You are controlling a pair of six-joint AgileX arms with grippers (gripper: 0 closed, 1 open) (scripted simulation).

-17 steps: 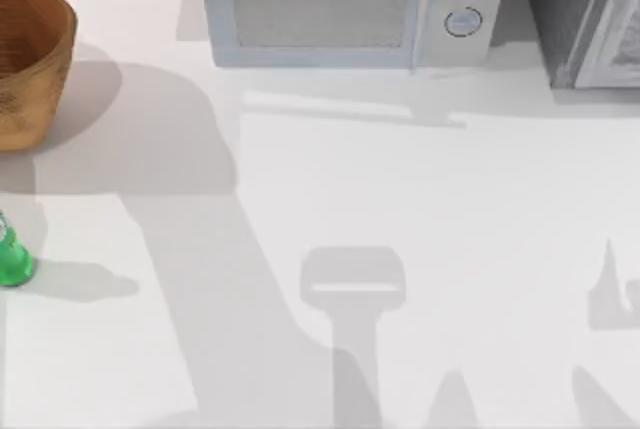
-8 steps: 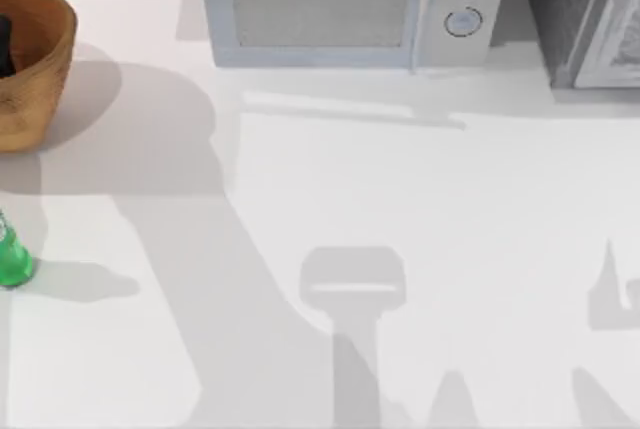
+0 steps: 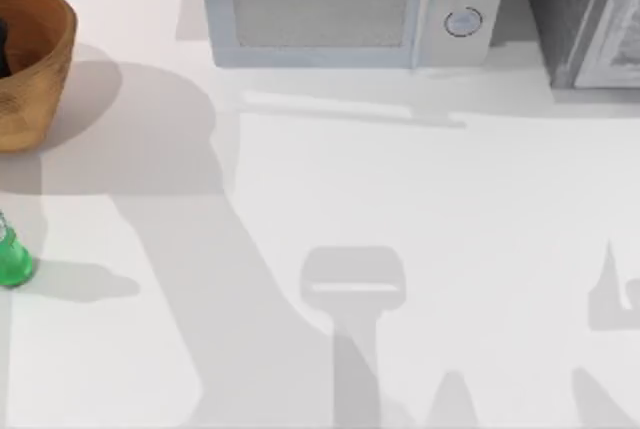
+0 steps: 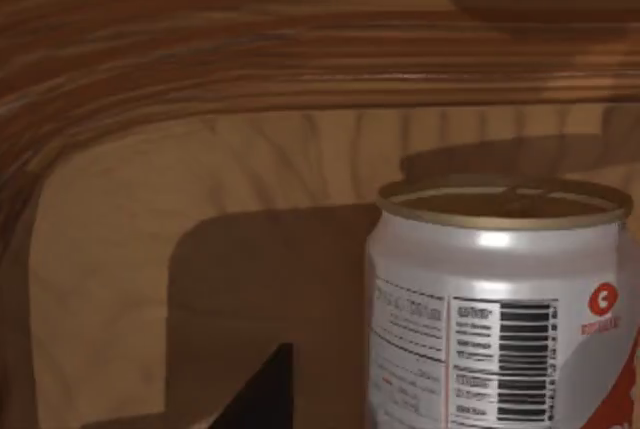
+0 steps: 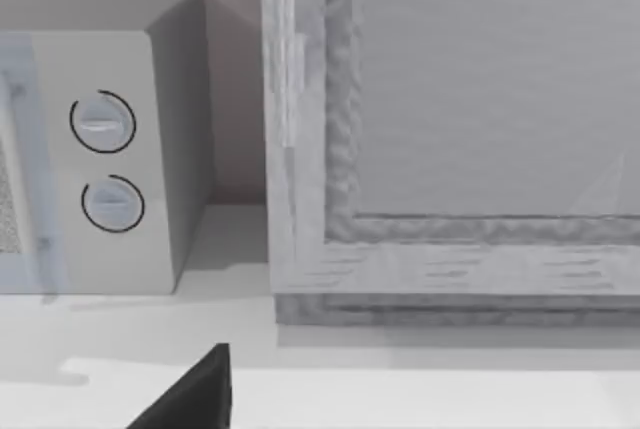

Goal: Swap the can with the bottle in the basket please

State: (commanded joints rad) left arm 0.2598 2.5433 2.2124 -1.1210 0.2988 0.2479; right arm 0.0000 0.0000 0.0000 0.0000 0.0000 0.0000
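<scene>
Left pincer (image 3: 3, 46) inside basket (image 3: 45, 69) beside can (image 4: 500, 309)

one can (image 4: 500, 299), one bottle (image 3: 12, 257), one basket (image 3: 40, 59), one microwave (image 3: 345, 9).

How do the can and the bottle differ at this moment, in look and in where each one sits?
The can is opaque white with red markings, a barcode and a gold-tan rim; the bottle is translucent bright green. The can stands inside the basket, against its wood-grained wall; the bottle stands on the bare table, at the top view's left edge, nearer the camera than the basket. Both are upright.
</scene>
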